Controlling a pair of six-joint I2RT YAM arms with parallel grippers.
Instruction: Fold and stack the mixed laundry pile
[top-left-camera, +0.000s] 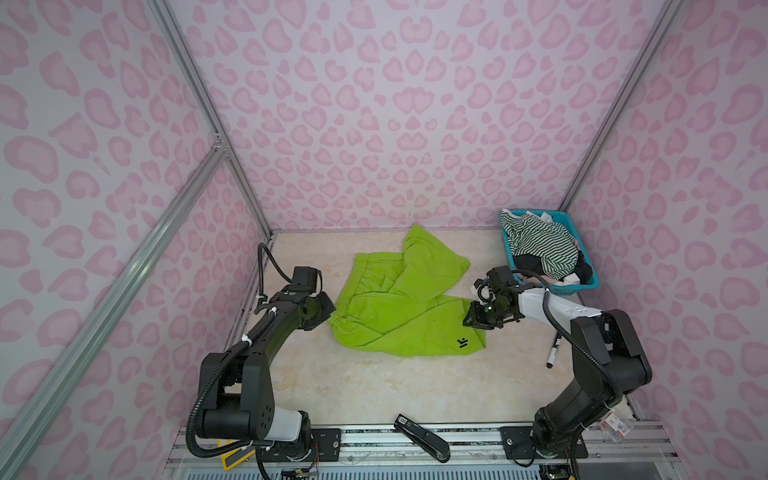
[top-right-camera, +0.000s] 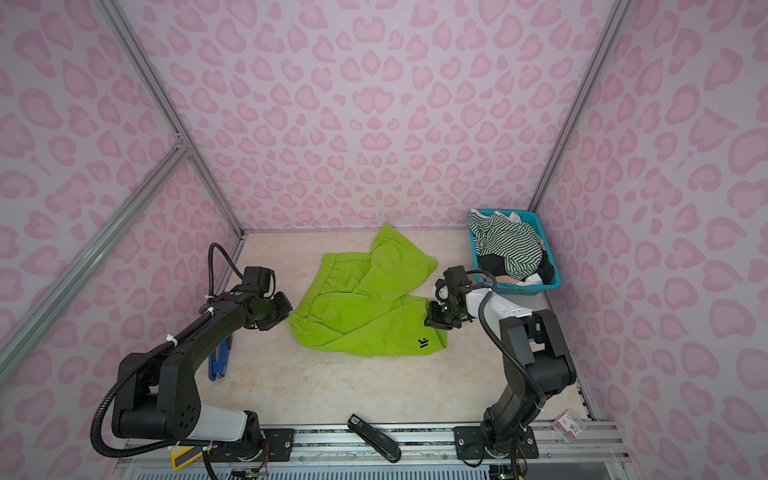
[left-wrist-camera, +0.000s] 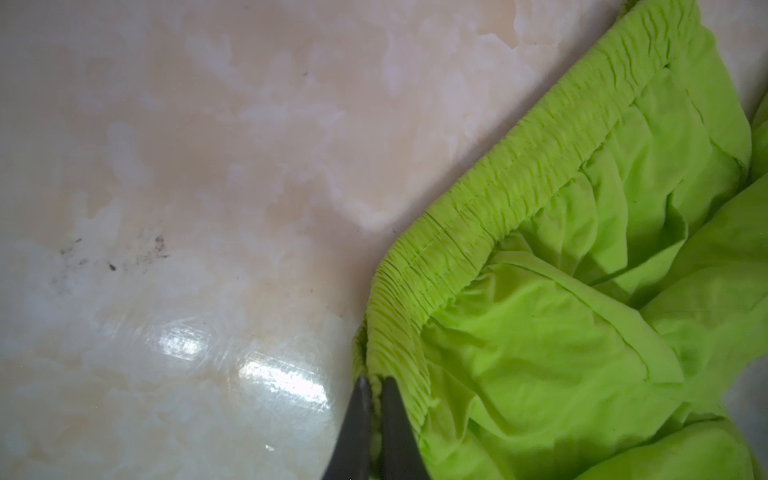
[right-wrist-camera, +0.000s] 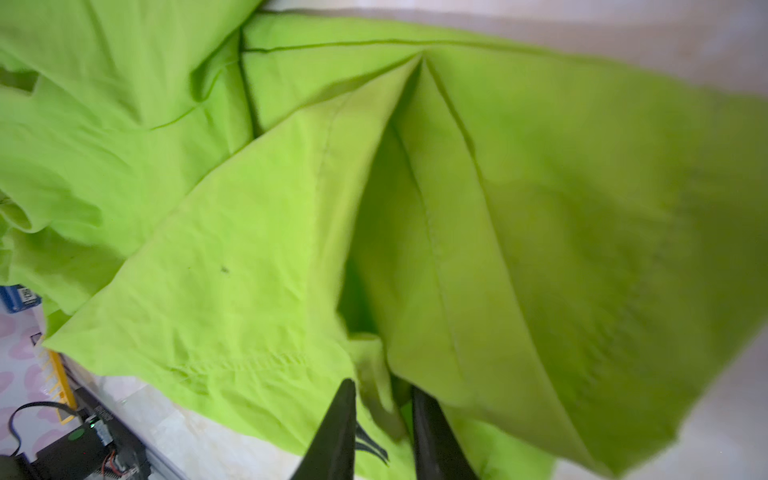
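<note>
Left gripper (left-wrist-camera: 375, 380): fingers pressed together on the gathered elastic waistband of the lime-green shorts (left-wrist-camera: 582, 291), pinching its near corner.

Right gripper (right-wrist-camera: 384, 386): fingers straddle a fold of the shorts at a leg hem. Cloth sits between them and a gap shows. The cloth is not yet pinched.

Shorts lie crumpled mid-table (top-left-camera: 374, 386) in both top views. The waistband faces the left arm. One leg is flung toward the back wall. The other points at the right arm, with the black logo (top-left-camera: 461, 342) by its hem.

Rest of the pile: green-and-white striped top (top-left-camera: 540, 245) heaped over a black garment (top-left-camera: 528, 262) inside the teal basket (top-left-camera: 573, 289), far right corner, just behind the right gripper.
</note>
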